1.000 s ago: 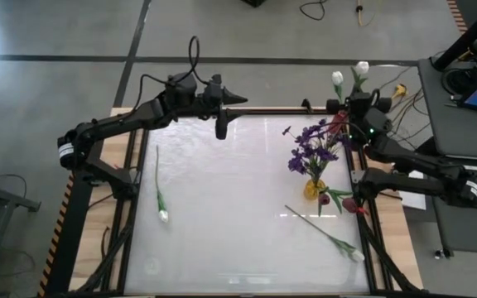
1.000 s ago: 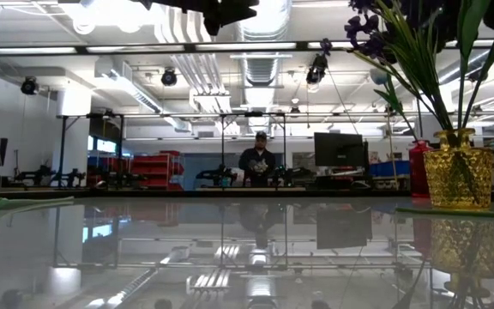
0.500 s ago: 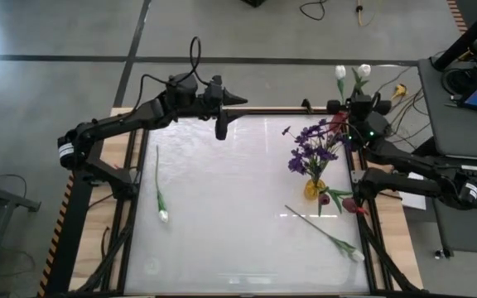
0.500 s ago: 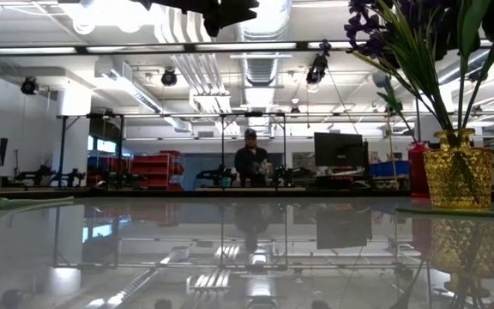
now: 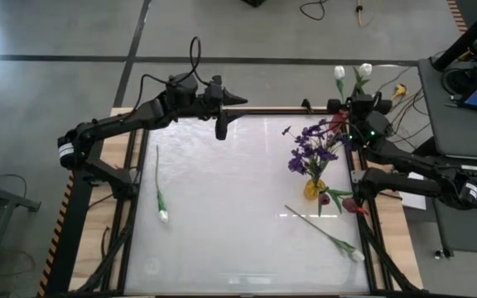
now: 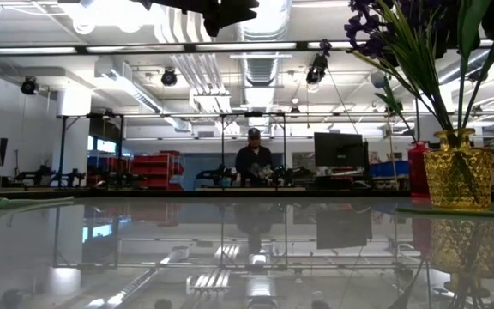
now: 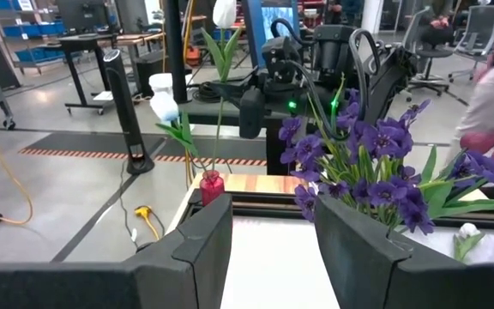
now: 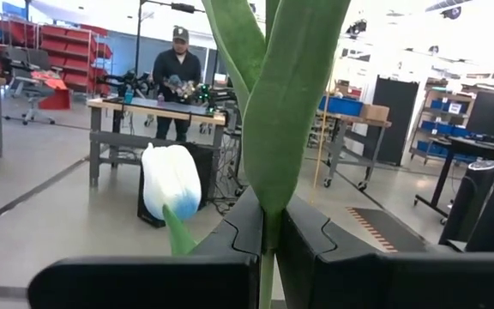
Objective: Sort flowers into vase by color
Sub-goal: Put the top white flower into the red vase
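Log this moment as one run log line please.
right gripper: shut on white tulip | left gripper: open, idle | purple flowers: in yellow vase

White table (image 5: 230,207): two white tulips (image 5: 159,184) (image 5: 325,235), yellow vase (image 5: 313,189) on it.

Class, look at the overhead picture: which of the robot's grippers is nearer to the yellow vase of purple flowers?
Right. The right gripper hangs at the table's far right edge just behind the yellow vase, shut on a white tulip. The left gripper hovers open across the table at the far edge.

Overhead looks straight down; the low one skims the table (image 6: 230,249); both share the yellow vase (image 5: 312,189).
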